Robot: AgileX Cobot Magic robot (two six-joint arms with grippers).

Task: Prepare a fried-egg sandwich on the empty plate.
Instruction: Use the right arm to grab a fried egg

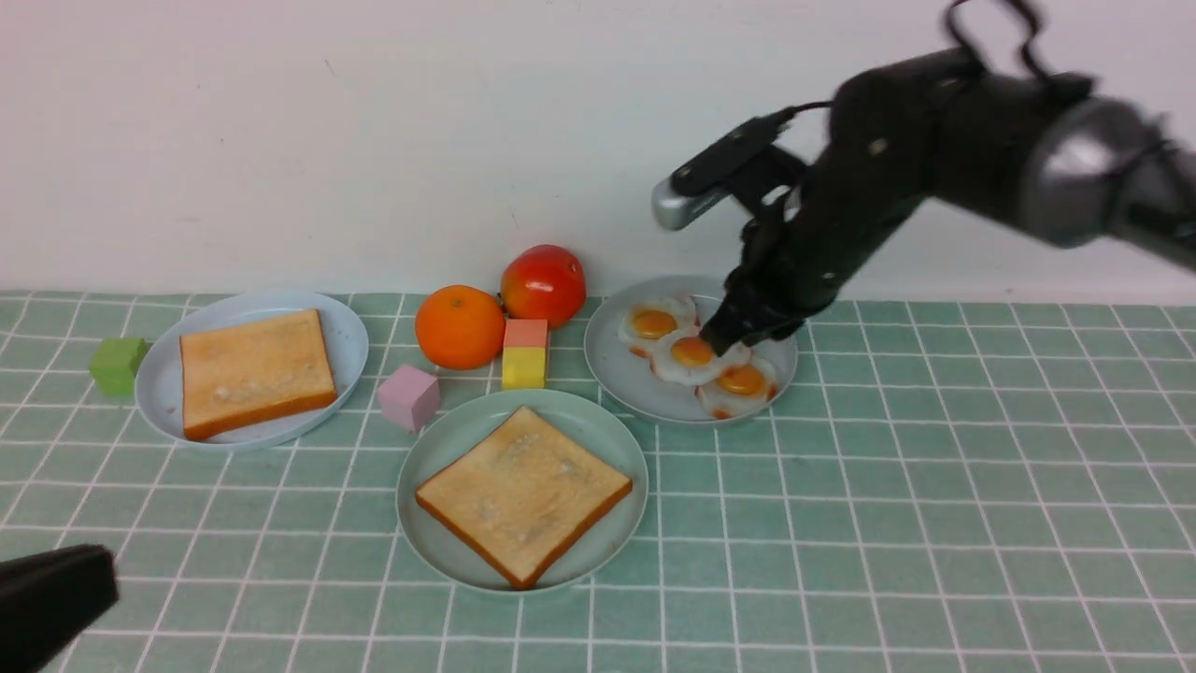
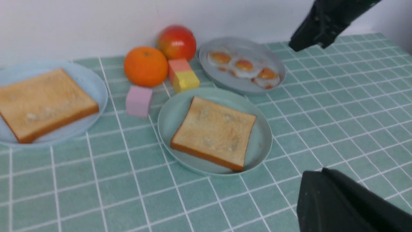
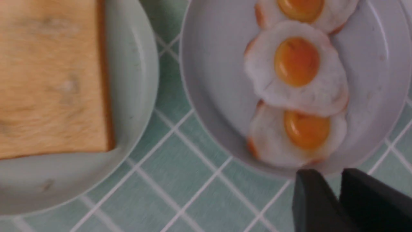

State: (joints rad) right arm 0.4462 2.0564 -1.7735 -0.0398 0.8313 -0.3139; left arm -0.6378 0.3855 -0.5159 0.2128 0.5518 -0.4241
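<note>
Nearest the front camera is my left gripper (image 1: pixel 51 598), a dark blur at the table's near edge, well apart from the plates. Little of it shows there, but it is closed. My right gripper (image 3: pixel 331 176) hangs above the grey plate (image 1: pixel 612 374), its fingers drawn together with only a sliver between them and nothing in them, though the wrist view is soft enough that I would not swear to it. On that plate lie 3 fried eggs (image 2: pixel 244 66) in a row, the middle egg (image 3: pixel 296 71) overlapping the one nearest my fingers. The mint-green plate (image 1: pixel 425 458) sits just beside the grey one and carries 1 toast slice (image 1: pixel 523 491). The second toast slice (image 1: pixel 257 372) waits on the pale blue plate (image 1: pixel 348 338), so I judge the egg to be the layer due next. The overlap is the trouble I expect: a pinch on the middle egg could drag its neighbour along or lift 2 at once. The eggs are thin and flat, so my fingers may skid off a rim, and pressing down could shove the light plate. The pink and yellow blocks (image 1: pixel 525 355) stand near my likely carrying path. The surface (image 1: pixel 934 514) is flat, green and ruled with white grid lines, and a plain white wall (image 1: pixel 280 140) stands behind it.
</note>
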